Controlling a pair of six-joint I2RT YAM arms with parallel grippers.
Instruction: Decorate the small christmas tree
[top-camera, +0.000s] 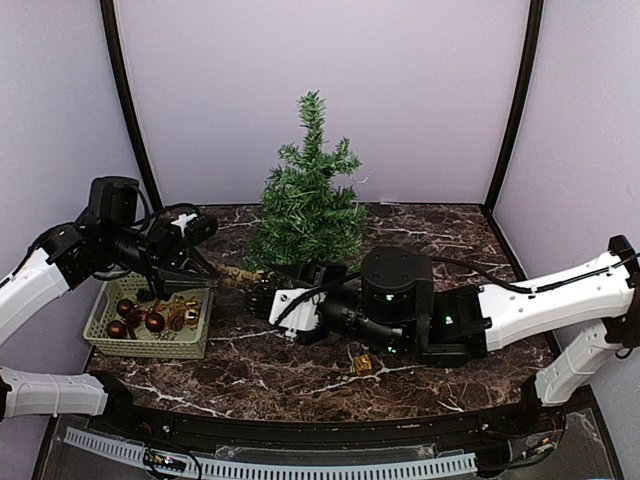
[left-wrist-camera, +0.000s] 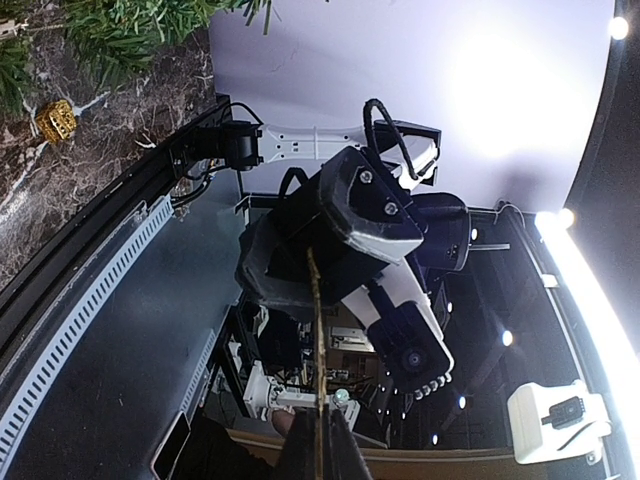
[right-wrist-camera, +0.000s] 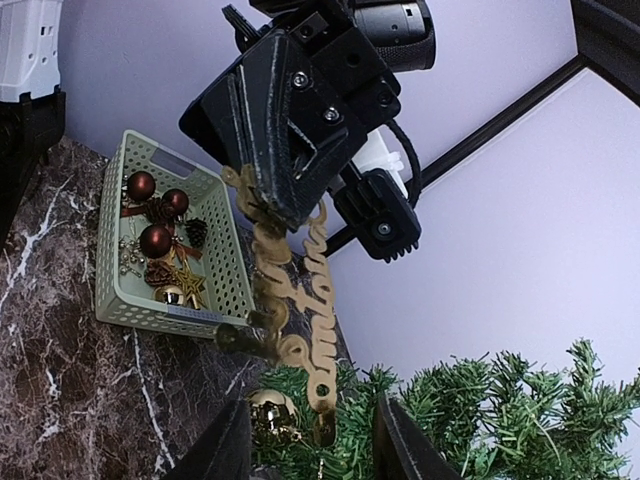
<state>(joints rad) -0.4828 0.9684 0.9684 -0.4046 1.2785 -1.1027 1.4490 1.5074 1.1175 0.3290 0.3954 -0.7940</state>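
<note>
1. The small christmas tree (top-camera: 308, 200), a dark-green fir with bristly branches, stands upright at twelve o'clock on the dark marble-patterned table (top-camera: 450, 240). Its lowest branches are near both grippers.
2. We judge the tree to be light and easy to tip, with soft, springy branches. It is better not to push it. If it needs a hold, the thin trunk low down seems the best place.
3. The left gripper (right-wrist-camera: 265, 200) is closed tight on the upper end of a flat gold script-lettering ornament (right-wrist-camera: 300, 290). The ornament looks thin and stiff, and perhaps brittle.
4. The right gripper (right-wrist-camera: 315, 445) has its jaws apart, with the lower end of the ornament between them. As far as we see, they do not touch it.
5. Branches and arms hide the trunk and the base of the tree. We cannot read the gold word. The left wrist view shows the ornament only edge-on. At nine o'clock of its lower end is a gold ball (right-wrist-camera: 270, 410). We cannot tell if it hangs on the tree.
</note>
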